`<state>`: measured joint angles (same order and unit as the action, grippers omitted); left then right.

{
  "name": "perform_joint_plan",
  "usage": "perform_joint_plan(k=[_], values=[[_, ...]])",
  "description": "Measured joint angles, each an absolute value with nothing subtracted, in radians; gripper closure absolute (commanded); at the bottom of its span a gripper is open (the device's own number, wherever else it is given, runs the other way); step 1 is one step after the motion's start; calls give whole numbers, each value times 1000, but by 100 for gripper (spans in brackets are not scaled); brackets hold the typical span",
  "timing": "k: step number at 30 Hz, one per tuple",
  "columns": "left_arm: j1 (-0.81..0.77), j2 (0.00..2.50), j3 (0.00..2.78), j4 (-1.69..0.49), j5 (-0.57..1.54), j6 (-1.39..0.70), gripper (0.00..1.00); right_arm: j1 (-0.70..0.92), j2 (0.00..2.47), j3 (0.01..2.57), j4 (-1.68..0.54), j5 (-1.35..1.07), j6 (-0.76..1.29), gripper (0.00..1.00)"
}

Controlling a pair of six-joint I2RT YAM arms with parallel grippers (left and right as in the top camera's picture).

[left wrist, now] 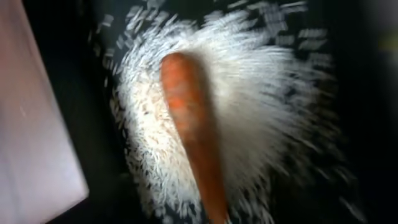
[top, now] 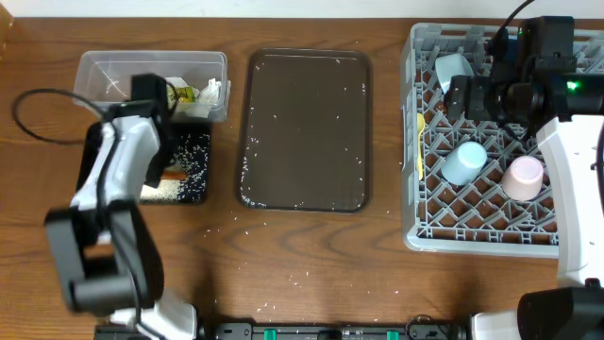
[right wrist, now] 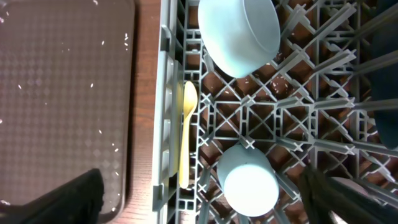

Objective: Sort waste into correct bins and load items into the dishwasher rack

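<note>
The orange carrot (left wrist: 189,124) lies on a heap of white rice (left wrist: 261,106) in the black tray (top: 207,178), close under my left gripper (top: 149,94). Its fingers do not show, and the left wrist view is blurred. The clear tub (top: 94,66) holds the yellow-green wrapper (top: 184,94) and white paper (top: 211,93). The grey rack (top: 472,236) holds the light blue bowl (right wrist: 239,34), small blue cup (right wrist: 249,183), pink cup (top: 522,177) and yellow spoon (right wrist: 186,130). My right gripper (right wrist: 205,205) hangs open and empty above the rack. The dark blue plate is not clearly seen.
The large dark brown serving tray (top: 307,132) lies between the bins and the rack, with scattered rice grains on it. More grains lie on the wooden table (top: 302,274) in front of it. A pale flat surface (left wrist: 31,137) fills the left of the left wrist view.
</note>
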<state>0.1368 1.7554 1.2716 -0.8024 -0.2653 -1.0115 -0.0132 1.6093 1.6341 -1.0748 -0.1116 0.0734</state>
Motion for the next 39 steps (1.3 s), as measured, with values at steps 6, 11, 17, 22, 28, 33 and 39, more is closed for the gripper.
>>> perform_joint_plan(k=[6, 11, 17, 22, 28, 33, 39], values=[[134, 1457, 1306, -817, -182, -825, 9, -13, 1591, 1634, -1084, -111, 79, 12], [133, 1295, 1312, -822, -157, -770, 8, -13, 1471, 1633, -1088, -102, 82, 1], [133, 1224, 1312, -827, -150, -750, 8, -13, 1168, 1635, -1074, -26, 79, 1], [133, 1220, 1312, -827, -144, -750, 7, -13, 951, 1639, -1081, 1, 79, 1], [133, 1221, 1312, -828, -139, -747, 7, -13, 780, 1641, -1100, 13, 79, 1], [133, 1221, 1312, -827, -137, -742, 7, -13, 677, 1641, -1172, 49, 75, 1], [133, 1221, 1312, -827, -138, -738, 7, -14, 619, 1557, -1105, 110, 65, 1]])
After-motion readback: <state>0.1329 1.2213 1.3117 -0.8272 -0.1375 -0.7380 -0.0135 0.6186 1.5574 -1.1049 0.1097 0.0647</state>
